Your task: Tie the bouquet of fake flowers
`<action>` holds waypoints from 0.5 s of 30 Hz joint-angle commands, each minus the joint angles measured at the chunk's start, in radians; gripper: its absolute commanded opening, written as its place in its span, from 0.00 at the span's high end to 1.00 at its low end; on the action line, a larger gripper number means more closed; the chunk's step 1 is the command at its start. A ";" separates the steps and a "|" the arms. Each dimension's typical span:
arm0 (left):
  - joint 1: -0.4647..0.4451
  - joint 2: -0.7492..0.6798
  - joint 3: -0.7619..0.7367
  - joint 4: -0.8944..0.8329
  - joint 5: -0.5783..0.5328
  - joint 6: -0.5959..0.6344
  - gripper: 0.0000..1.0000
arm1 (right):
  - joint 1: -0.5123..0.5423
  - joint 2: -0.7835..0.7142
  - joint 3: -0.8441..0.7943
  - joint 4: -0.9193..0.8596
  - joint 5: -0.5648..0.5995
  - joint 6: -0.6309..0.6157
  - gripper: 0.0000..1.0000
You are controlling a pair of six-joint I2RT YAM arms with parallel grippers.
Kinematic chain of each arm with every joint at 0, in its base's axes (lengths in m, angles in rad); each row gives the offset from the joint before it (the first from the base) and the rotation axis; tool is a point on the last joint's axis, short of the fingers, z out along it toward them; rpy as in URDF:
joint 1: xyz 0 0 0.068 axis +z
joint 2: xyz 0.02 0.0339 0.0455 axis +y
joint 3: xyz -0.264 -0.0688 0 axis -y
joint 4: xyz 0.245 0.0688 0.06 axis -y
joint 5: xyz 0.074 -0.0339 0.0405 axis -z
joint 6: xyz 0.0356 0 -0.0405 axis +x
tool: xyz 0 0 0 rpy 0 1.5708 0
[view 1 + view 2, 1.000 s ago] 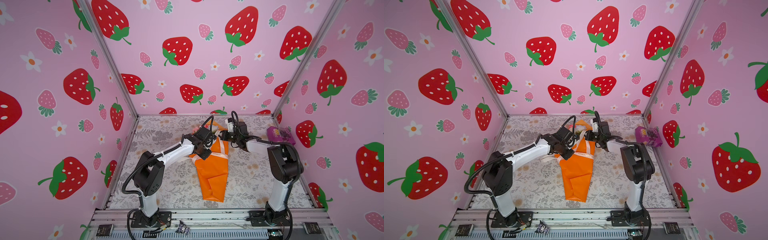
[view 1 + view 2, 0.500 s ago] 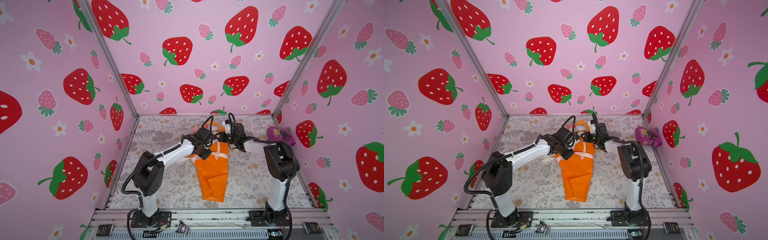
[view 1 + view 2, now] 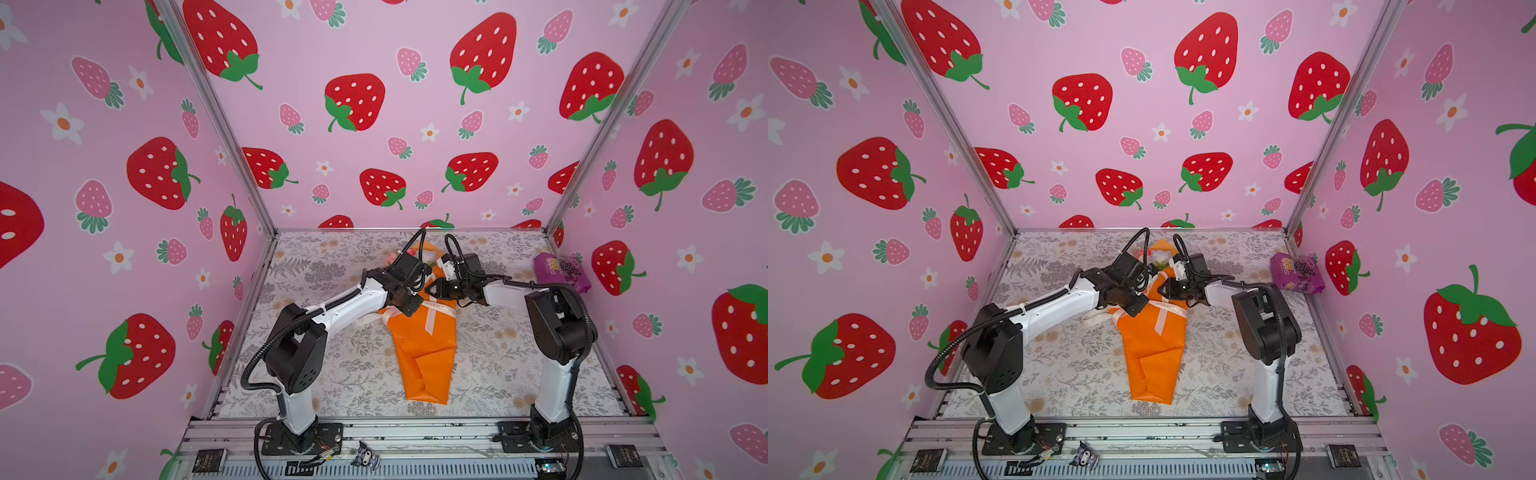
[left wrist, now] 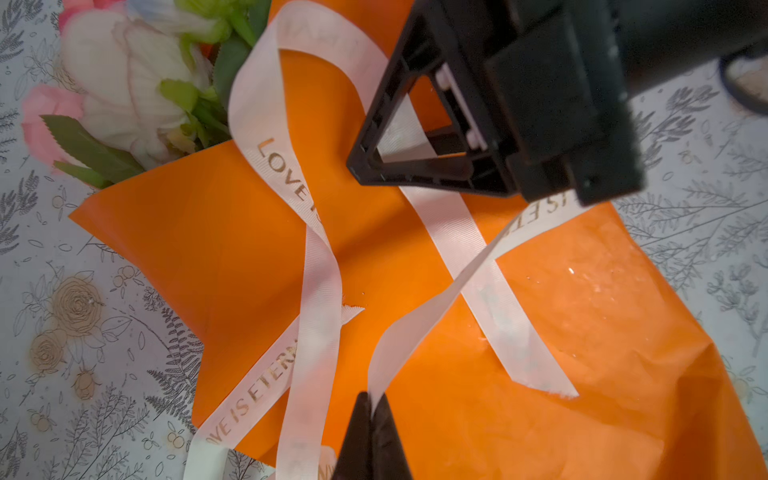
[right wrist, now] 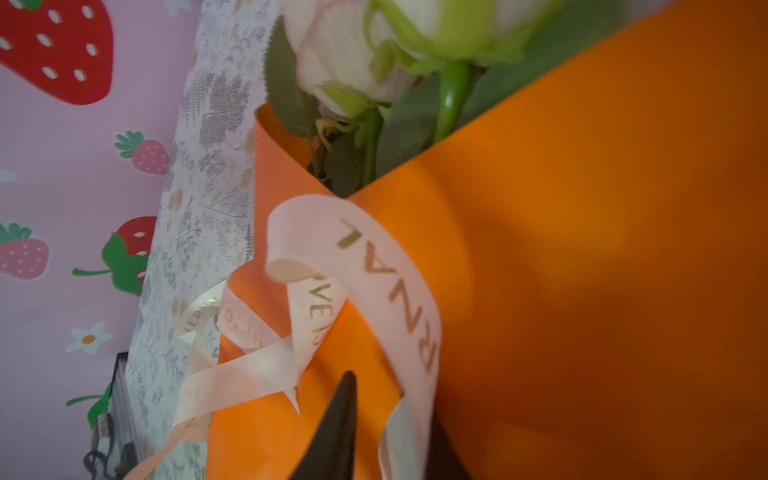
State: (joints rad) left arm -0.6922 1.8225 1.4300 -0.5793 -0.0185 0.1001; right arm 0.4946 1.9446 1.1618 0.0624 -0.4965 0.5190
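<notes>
Strawberry-print walls [image 3: 374,104] box in a floral table [image 3: 332,374]. Our left gripper [image 4: 371,409] is pressed together on one strand of ribbon [image 4: 320,266]. The right gripper [image 5: 390,407] has its jaws parted, with another strand running between them. We judge the tie half done: the ribbon is looped and crossed over the bouquet [image 3: 424,349], which lies mid-table, but no knot is drawn tight. We count two grippers, one ribbon, one bouquet and one purple packet [image 3: 561,272] by the right wall.

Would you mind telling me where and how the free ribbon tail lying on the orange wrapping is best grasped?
I would pinch the ribbon tail just short of its cut end, from above and across its width: it lies flat on the orange wrapping, both edges clear.
</notes>
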 commanded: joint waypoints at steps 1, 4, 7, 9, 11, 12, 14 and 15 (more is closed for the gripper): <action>-0.004 0.012 0.007 0.004 -0.011 -0.006 1.00 | 0.002 -0.151 0.004 -0.091 0.148 -0.035 0.54; -0.004 0.016 0.005 0.005 -0.012 -0.010 1.00 | 0.005 -0.236 -0.015 -0.146 0.254 -0.037 0.49; -0.004 0.022 0.005 0.007 -0.019 -0.018 1.00 | 0.013 -0.297 -0.071 -0.205 0.347 -0.021 0.45; -0.004 0.026 0.007 0.009 -0.026 -0.028 1.00 | 0.035 -0.355 -0.148 -0.179 0.360 -0.009 0.46; -0.004 0.029 0.006 0.008 -0.024 -0.031 1.00 | 0.065 -0.411 -0.220 -0.151 0.371 0.024 0.49; -0.003 0.031 0.004 0.009 -0.025 -0.034 1.00 | 0.082 -0.432 -0.251 -0.137 0.372 0.035 0.51; -0.002 0.032 0.003 0.010 -0.023 -0.037 1.00 | 0.105 -0.454 -0.295 -0.109 0.350 0.062 0.54; -0.003 0.034 0.003 0.012 -0.022 -0.038 1.00 | 0.121 -0.461 -0.297 -0.120 0.338 0.070 0.56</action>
State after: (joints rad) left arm -0.6922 1.8355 1.4300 -0.5720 -0.0273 0.0715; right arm 0.5846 1.5021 0.8909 -0.0486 -0.1738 0.5434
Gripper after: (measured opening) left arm 0.041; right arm 0.448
